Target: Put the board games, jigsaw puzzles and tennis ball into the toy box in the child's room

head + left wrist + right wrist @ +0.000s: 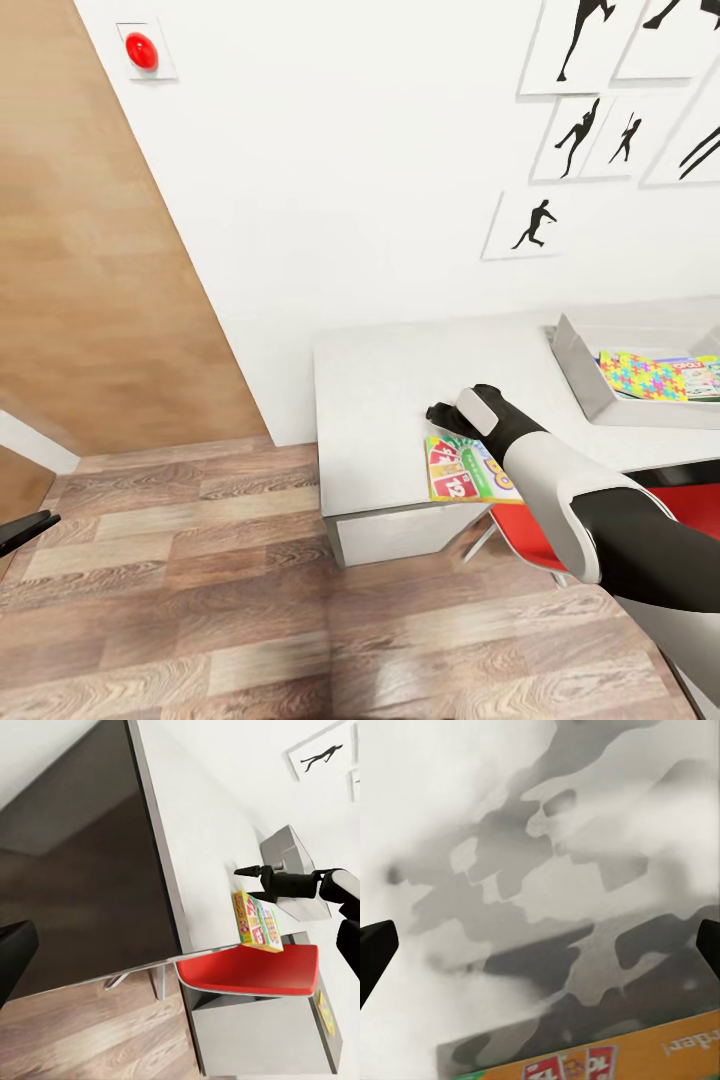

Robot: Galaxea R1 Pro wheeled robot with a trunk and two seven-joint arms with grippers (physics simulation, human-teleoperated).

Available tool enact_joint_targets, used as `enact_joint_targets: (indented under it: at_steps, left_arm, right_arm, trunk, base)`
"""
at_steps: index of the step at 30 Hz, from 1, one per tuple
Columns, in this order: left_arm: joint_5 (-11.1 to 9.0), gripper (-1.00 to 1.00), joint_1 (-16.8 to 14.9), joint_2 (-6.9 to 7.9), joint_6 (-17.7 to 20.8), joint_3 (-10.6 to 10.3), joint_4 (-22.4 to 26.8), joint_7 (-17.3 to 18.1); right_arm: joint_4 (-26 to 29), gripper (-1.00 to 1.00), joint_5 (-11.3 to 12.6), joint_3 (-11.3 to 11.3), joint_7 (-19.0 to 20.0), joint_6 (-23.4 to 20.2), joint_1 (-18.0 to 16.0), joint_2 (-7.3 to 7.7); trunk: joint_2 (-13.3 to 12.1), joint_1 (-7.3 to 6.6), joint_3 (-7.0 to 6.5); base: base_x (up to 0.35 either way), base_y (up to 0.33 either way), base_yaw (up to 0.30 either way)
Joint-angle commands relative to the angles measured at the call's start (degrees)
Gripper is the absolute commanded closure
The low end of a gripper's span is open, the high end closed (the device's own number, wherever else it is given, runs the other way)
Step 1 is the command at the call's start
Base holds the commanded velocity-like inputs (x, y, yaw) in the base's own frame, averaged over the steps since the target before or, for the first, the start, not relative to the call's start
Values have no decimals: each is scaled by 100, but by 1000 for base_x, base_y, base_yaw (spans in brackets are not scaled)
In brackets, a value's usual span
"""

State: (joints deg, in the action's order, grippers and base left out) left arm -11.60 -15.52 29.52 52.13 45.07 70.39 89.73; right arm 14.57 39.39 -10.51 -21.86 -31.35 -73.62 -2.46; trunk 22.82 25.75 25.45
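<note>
the right gripper (pixel 446 412) hangs over the front part of the white table (pixel 385 400), its black fingers spread wide and holding nothing; in the right wrist view the two fingertips (pixel 375 952) sit at opposite edges of the frame with bare tabletop between them. just beside the gripper, at its 5 o'clock in the head view, the green-yellow board game (pixel 470 470) lies flat at the table's front edge, partly covered by the robot's forearm (its printed red cards and numbers are readable). the left wrist view shows the same box (pixel 256 921) from the side, with the right gripper (pixel 244 881) poised close above it and not touching it. at 3 o'clock from the gripper, well apart along the table, stands the light grey toy box (pixel 578 368), and a multicoloured jigsaw puzzle (pixel 645 376) lies inside it with another printed item beside it that is too cut off to name. a red chair (pixel 525 530) is tucked under the table below the board game. black athlete silhouette pictures (pixel 530 225) hang on the white wall at 12 o'clock, and a red button (pixel 141 50) sits at 10 o'clock. the left gripper (pixel 25 528) shows at the 9 o'clock edge over the wood plank floor (pixel 200 600); how far it is open cannot be told.
</note>
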Motion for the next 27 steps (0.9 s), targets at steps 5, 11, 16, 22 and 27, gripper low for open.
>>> enact_joint_targets:
  at_steps: [5, 11, 16, 22, 27]
  left_arm:
    - [9, -100, -3, 1, 61, 2, 1, 27]
    - [9, -100, -3, 1, 61, 2, 1, 27]
    - [9, -100, -3, 1, 61, 2, 1, 27]
    - [9, -100, -3, 1, 61, 2, 1, 27]
    - [9, -100, -3, 1, 61, 2, 1, 27]
  right_arm:
    - [9, -100, 60, -48, -40, -15, -3, 1]
    - [8, -100, 60, -48, -38, -14, -3, 0]
    - [9, -100, 60, -48, -38, -14, -3, 0]
    - [10, -100, 60, -48, -37, -16, -3, 0]
    - [11, -100, 60, -48, -37, -18, -3, 0]
  trunk:
    - [10, 3, 9]
    - [10, 3, 9]
    - [10, 3, 9]
    - [10, 3, 9]
    - [10, 3, 9]
  base:
    - [-1, 0, 0]
    - [0, 0, 0]
    - [-75, 0, 0]
    - [-145, 0, 0]
    - [-25, 0, 0]
